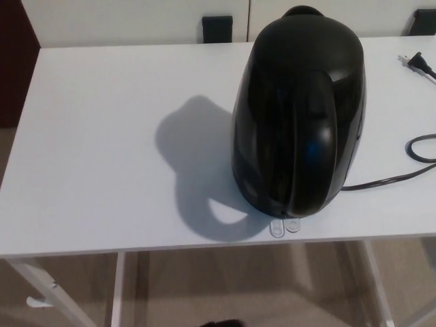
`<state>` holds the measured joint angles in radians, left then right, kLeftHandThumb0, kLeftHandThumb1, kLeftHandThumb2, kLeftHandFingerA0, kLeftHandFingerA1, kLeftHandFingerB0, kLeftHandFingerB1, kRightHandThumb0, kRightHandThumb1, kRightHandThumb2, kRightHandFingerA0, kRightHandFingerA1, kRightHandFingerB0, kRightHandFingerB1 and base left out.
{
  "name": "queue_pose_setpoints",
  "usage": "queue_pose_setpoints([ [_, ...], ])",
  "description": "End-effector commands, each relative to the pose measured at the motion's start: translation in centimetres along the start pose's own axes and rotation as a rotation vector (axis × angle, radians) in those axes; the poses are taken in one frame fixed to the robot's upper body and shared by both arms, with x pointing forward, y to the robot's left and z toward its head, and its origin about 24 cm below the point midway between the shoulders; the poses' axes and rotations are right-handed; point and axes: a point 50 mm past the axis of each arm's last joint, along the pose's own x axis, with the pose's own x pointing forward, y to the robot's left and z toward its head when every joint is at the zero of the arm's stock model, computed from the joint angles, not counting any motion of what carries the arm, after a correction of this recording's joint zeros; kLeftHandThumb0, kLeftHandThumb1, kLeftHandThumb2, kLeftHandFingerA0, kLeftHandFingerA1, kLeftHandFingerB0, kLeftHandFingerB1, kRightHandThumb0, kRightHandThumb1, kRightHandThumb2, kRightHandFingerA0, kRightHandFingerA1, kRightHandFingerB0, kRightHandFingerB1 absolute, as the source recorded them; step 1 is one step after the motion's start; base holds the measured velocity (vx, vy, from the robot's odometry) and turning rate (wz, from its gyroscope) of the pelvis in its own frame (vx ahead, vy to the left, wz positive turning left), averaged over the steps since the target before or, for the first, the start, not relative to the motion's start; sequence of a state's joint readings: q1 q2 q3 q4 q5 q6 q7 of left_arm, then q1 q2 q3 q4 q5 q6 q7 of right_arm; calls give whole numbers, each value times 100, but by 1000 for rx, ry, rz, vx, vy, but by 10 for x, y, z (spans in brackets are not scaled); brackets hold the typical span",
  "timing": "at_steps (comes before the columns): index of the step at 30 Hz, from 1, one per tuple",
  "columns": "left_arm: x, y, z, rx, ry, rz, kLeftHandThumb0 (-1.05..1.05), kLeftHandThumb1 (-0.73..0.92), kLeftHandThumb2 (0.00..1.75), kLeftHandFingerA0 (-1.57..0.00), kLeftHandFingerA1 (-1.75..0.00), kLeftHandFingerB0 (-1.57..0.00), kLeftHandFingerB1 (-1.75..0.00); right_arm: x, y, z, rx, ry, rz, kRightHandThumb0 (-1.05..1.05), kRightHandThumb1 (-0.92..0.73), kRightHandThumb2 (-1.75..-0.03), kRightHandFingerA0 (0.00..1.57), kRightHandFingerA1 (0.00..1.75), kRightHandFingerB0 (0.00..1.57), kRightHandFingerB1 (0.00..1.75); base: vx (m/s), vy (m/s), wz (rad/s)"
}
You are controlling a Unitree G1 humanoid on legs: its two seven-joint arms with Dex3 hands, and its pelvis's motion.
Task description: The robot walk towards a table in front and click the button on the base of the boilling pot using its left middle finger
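A glossy black boiling pot (298, 112) stands on the white table (102, 170), right of centre, its handle facing me. At the foot of the pot, near the table's front edge, two small clear button tabs (284, 227) stick out from the base. Only a dark sliver (219, 323) shows at the bottom edge of the picture; I cannot tell whether it belongs to my left hand. My right hand is out of the picture.
A black power cord (395, 178) runs from the pot's base to the right, with its plug (414, 63) lying at the far right. White table legs (119, 286) and a wood-tone floor show below the front edge. White panels with small dark pieces on them stand behind the table.
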<state>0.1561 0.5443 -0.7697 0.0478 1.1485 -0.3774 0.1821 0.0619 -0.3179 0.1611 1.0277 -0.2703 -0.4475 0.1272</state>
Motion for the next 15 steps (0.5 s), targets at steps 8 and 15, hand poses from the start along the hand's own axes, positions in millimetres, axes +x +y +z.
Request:
queue_pose_setpoints([
  [8, -55, -67, -109, -949, 809, 116, -65, 73, 62, -36, -39, -25, -30, 2, 0, -3, 55, 39, -73, -47, -53, -80, 65, 55, 50, 51, 0, 0, 0],
  [15, -79, -70, -130, -1020, 937, 166, -63, 73, 61, -32, -38, -24, -30, 4, -4, 2, 50, 23, -88, -48, -53, -81, 63, 55, 49, 50, 0, 0, 0],
])
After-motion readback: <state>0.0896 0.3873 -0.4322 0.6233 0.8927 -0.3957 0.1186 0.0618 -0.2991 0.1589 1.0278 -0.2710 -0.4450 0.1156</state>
